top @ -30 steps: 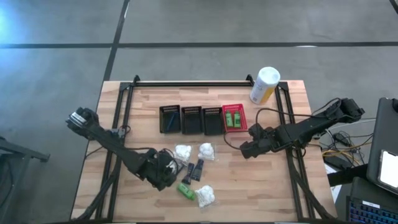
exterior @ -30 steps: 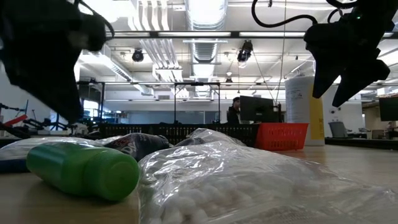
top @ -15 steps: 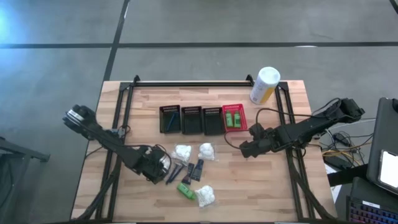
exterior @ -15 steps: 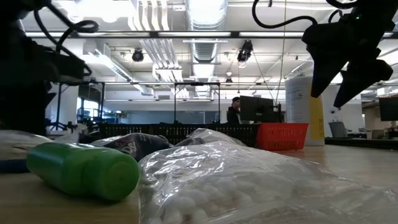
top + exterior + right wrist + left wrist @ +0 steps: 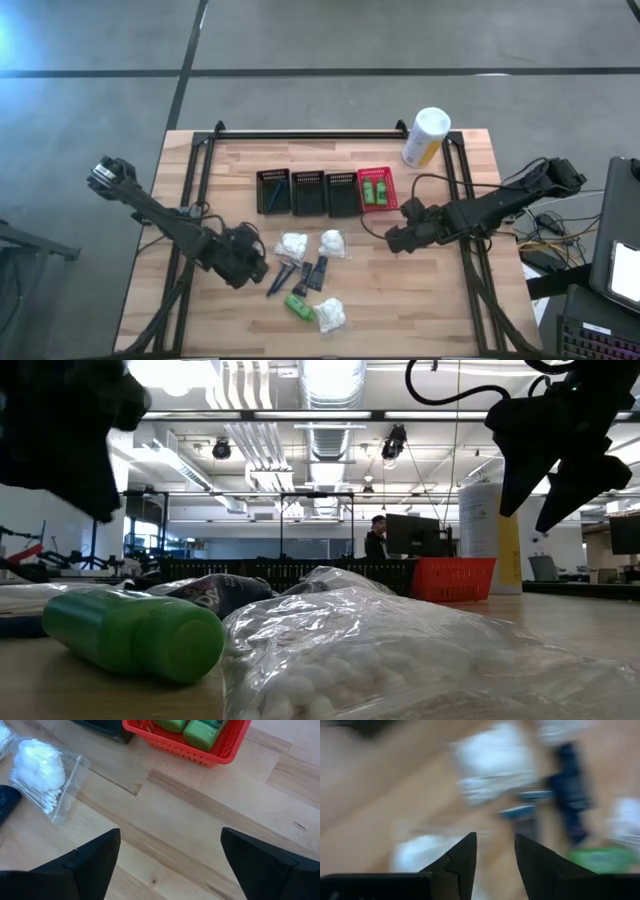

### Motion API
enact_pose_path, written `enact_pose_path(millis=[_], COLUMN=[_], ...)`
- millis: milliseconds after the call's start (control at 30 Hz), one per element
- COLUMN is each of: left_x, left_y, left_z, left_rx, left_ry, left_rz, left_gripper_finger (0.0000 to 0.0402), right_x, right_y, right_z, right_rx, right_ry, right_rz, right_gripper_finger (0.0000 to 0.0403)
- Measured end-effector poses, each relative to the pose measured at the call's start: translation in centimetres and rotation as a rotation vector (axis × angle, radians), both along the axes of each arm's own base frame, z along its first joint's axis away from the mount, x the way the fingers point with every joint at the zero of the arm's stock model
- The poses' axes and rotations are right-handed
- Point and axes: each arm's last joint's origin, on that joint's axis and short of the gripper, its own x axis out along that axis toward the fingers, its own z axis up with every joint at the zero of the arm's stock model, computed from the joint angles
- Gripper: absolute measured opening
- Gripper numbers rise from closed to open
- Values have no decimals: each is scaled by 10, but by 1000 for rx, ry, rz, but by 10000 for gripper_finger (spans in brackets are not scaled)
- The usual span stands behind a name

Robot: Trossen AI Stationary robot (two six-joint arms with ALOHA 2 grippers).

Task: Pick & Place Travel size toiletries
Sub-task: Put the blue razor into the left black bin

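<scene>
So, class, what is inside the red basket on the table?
Two green bottles lie side by side in the red basket. Whatever sits beneath them is covered, so the basket floor cannot be checked.

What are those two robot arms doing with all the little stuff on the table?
They are sorting small toiletries into baskets. Two green bottles already sit in the red basket. The right gripper hovers open and empty near it. The left gripper is beside the loose pile of white bundles, dark tubes and one green bottle.
</scene>
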Motion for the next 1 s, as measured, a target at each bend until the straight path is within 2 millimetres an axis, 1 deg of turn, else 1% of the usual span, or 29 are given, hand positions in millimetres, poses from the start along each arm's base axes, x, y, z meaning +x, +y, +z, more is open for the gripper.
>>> enact_pose_path(millis=[67, 133, 233, 300, 367, 467, 567, 667, 800, 900, 1000], left_x=[13, 25, 38, 47, 54, 61, 68, 71, 69, 65, 67], left_y=[-9, -17, -27, -34, -40, -47, -52, -53, -52, -49, -53], left_z=[0, -7, -24, -31, -37, -39, -37, -42, -49, -49, -44], left_rx=[-13, -2, 15, 4, 9, 60, 103, 129, 120, 115, 131], left_ry=[-86, -120, -49, -11, 28, 99, 132, 167, 190, 199, 154], left_rz=[-64, -114, -139, -157, -166, -165, -159, -155, -108, -89, -169], left_gripper_finger=[138, 138, 140, 148, 162, 180, 187, 185, 177, 172, 170], right_x=[0, 0, 0, 0, 0, 0, 0, 0, 0, 0, 0], right_y=[0, -1, -1, -1, -1, -1, -1, -1, -1, -1, -1], right_z=[0, 0, 0, 0, 0, 0, 0, 0, 0, 0, 0], right_rx=[-12, -19, -19, -19, -19, -19, -22, -26, -27, -30, -31], right_ry=[-5, -7, -8, -8, -8, -7, -4, 0, 1, 3, 5], right_rz=[-4, -8, -9, -10, -10, -9, -2, 9, 12, 19, 21], right_gripper_finger=[338, 340, 349, 355, 359, 360, 354, 347, 339, 335, 334])
